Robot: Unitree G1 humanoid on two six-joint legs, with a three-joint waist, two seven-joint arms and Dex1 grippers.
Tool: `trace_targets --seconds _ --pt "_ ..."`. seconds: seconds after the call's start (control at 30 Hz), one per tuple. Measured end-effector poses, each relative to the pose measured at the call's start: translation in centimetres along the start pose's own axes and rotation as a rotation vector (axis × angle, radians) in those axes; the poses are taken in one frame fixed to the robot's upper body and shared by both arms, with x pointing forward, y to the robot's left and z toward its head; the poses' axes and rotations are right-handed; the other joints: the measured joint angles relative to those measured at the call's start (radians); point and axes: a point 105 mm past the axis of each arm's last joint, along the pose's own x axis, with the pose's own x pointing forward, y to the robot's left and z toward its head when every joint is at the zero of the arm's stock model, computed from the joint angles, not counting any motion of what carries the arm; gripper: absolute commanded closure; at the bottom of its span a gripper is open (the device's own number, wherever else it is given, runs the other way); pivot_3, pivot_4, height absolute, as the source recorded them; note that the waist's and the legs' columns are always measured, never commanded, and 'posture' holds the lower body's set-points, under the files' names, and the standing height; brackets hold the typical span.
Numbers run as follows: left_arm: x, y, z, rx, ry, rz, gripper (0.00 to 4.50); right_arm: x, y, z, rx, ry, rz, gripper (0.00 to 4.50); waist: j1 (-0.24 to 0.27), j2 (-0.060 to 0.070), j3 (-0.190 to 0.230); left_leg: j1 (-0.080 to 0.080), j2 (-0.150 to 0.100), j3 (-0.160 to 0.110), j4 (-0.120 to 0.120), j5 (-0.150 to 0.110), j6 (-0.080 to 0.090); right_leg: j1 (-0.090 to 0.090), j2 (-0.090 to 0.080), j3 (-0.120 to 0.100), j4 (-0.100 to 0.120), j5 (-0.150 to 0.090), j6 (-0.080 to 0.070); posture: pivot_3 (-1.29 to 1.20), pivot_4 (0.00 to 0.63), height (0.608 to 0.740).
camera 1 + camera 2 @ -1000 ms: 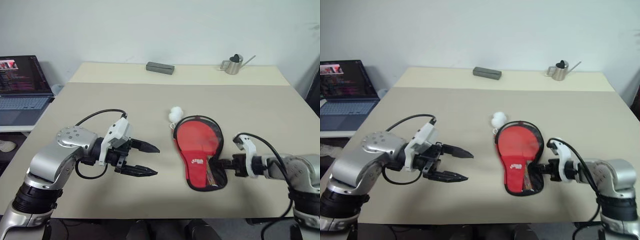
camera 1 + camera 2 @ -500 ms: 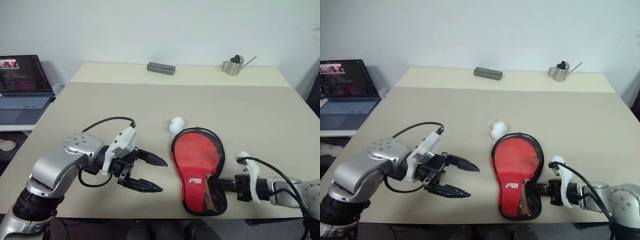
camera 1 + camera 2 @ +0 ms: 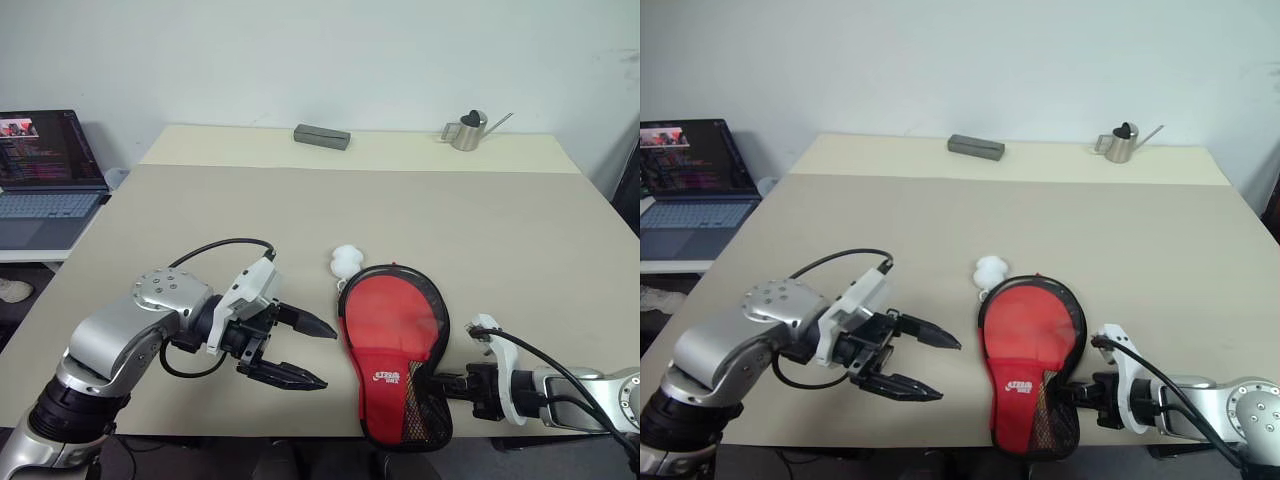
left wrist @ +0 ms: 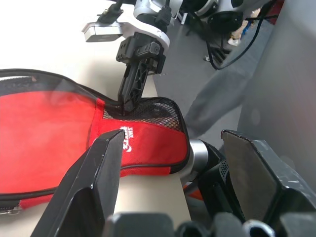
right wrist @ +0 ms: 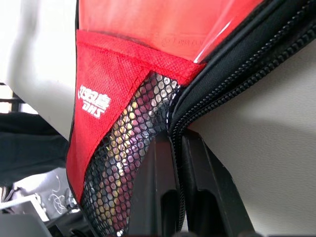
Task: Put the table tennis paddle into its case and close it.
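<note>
Right wrist view: right gripper pinches the case's zip edge.

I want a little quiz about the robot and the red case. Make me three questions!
1. True or false: the right gripper pinches the black zip edge of the red paddle-shaped fabric case.
2. What fluffy thing lies at the case's top?
A. white plush charm
B. blue sock
C. yellow ball
3. Fill in: the left gripper hovers beside the case with its fingers ____.

Key: 1 true; 2 A; 3 open.
</note>
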Motion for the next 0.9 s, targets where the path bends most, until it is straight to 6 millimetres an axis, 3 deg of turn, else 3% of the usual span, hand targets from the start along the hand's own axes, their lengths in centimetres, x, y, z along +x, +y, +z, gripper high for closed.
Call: trace_targets --seconds 0.13,0.37,0.6,0.7,0.87,0.9 --pt "0.0 0.0 -0.1 -0.001 -0.001 0.003 1.09 -0.7 0.1 0.1 -0.001 0.01 0.017 2.46 0.001 0.0 0.0 0.0 0.0 0.0 0.0 0.0 0.0 0.0 0.0 0.0 0.0 0.0 0.0 0.0 0.15 0.74" --pt "-0.1 0.3 -0.4 0.005 -0.008 0.029 1.09 -4.0 0.0 3.5 -0.241 -0.146 0.04 2.46 0.004 0.0 0.0 0.0 0.0 -0.001 0.0 0.0 0.0 0.001 0.0 -0.002 -0.001 -0.002 0.003 0.0 0.15 0.74" --pt "-0.7 1.2 -0.3 0.009 -0.015 0.114 1.09 -6.4 2.0 6.6 -0.58 -0.296 0.165 2.46 0.006 0.0 0.0 0.0 0.0 -0.002 0.0 0.0 0.0 0.002 0.0 -0.003 -0.003 -0.002 0.003 0.0 0.15 0.74" --pt "-1.0 1.7 -0.2 0.015 -0.016 0.168 1.09 -6.5 2.9 7.1 -0.779 -0.26 0.168 1.9 0.007 0.0 0.0 0.0 0.0 -0.002 0.0 0.0 0.0 0.002 0.0 -0.003 -0.003 -0.002 0.003 0.0 0.15 0.74" --pt "-2.6 3.2 -0.3 0.008 -0.023 0.311 1.09 -5.7 3.7 7.1 -0.969 -0.205 0.204 0.14 0.008 0.0 0.0 0.0 0.0 -0.002 0.0 0.0 0.0 0.002 -0.001 -0.003 -0.003 0.001 -0.001 0.0 0.15 0.74" --pt "-3.0 3.4 -0.3 0.009 -0.024 0.335 1.09 -5.5 3.8 7.1 -1.0 -0.198 0.209 0.04 0.008 0.0 0.0 0.0 0.0 -0.002 0.0 0.0 0.0 0.002 -0.001 -0.003 -0.003 0.001 -0.001 0.0 0.15 0.74"
